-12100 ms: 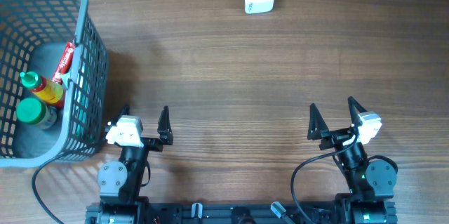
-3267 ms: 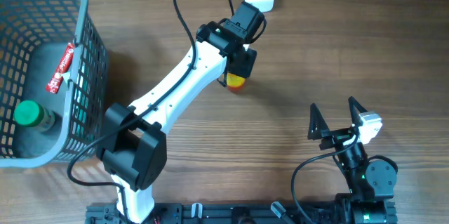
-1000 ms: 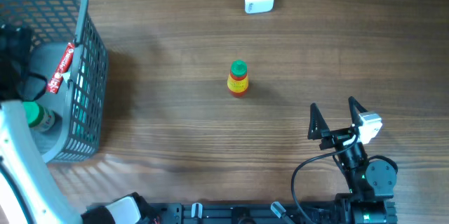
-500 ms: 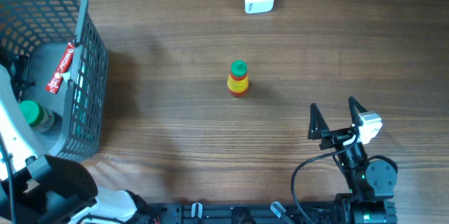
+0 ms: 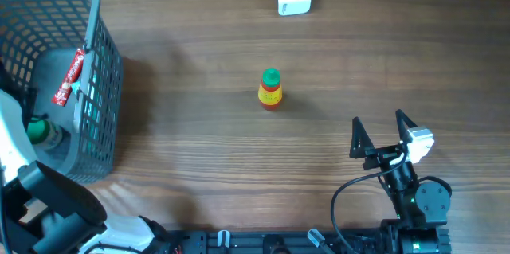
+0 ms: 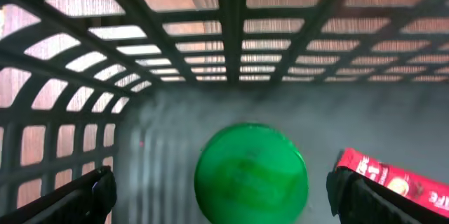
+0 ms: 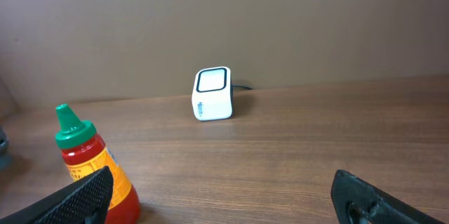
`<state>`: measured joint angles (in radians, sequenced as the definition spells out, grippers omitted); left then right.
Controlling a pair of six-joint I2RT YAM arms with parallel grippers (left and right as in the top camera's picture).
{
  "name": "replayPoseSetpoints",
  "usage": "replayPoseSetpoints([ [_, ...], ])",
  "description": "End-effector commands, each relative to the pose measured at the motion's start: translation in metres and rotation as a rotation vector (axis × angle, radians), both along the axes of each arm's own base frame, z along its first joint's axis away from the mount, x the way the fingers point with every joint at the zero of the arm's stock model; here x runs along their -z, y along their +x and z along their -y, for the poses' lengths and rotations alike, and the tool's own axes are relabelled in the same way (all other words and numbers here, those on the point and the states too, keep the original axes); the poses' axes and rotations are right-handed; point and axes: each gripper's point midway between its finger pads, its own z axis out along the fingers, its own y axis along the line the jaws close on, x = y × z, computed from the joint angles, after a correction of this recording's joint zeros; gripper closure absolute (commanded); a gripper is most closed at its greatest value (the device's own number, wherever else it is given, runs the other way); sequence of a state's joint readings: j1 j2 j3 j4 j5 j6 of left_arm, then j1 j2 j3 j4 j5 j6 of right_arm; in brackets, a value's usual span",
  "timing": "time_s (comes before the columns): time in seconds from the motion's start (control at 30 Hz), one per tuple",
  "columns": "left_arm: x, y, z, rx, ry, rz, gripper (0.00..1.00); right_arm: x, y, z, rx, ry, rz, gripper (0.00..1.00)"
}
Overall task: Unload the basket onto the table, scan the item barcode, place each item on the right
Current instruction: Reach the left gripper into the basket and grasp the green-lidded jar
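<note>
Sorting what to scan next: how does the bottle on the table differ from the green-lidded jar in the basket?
The sauce bottle stands on the open table; the green-lidded jar sits inside the basket. The bottle's cap is a narrow pointed nozzle; the jar's lid is wide and flat. The open left claw hangs over the jar, no claw over the bottle. Both have green tops.
</note>
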<state>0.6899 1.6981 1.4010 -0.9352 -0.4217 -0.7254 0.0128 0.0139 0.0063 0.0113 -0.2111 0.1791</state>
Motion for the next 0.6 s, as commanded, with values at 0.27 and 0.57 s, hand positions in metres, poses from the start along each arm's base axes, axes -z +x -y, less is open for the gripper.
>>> replayPoseSetpoints([
  [0.27,0.037,0.013,0.001,0.033,-0.035,0.069,0.00,-0.002,0.000,0.001,0.006,0.007,0.007,0.00],
  [0.57,0.086,0.019,0.004,0.041,-0.128,0.018,0.00,-0.002,0.000,0.001,0.006,0.007,0.007,0.00],
])
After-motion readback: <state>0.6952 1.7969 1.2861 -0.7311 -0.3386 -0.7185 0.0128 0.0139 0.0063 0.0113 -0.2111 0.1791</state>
